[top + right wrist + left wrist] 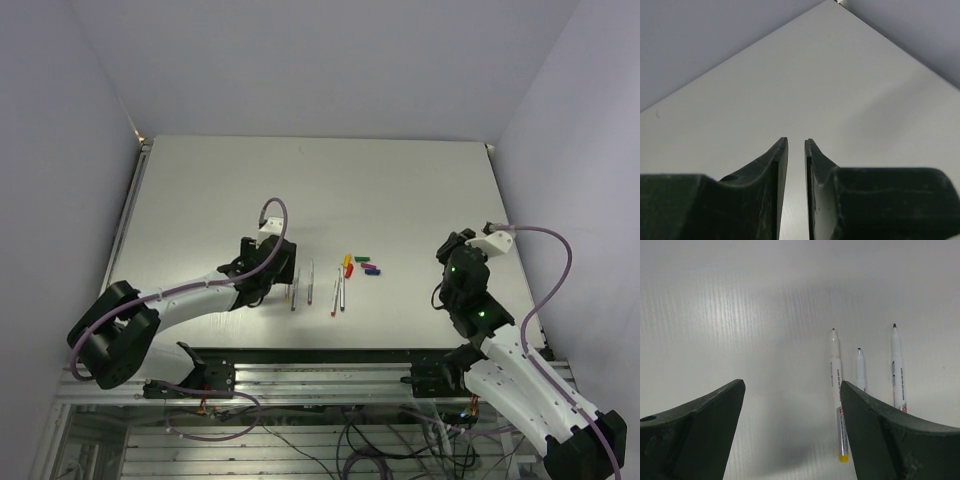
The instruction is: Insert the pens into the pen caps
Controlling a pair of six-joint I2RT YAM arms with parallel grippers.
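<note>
Several silvery-white pens lie side by side near the table's front edge: one point(293, 291) just right of my left gripper point(282, 272), one point(311, 282) beside it, two more point(338, 293) further right. In the left wrist view the yellow-ended pen point(836, 390) lies on the table just inside the right finger point(880, 435), with two more pens point(860, 371) point(897, 367) beyond it. My left gripper point(792, 390) is open and empty, low over the table. The yellow point(347, 260), green point(361, 258), red point(348, 270), purple point(367, 266) and blue point(372, 272) caps lie clustered right of the pens. My right gripper point(449, 247) point(796, 142) is shut and empty, away to the right.
The pale table point(300, 190) stretches bare behind the pens and caps. Lilac walls close it in at the back and both sides. A metal rail point(320, 375) with cables runs along the near edge.
</note>
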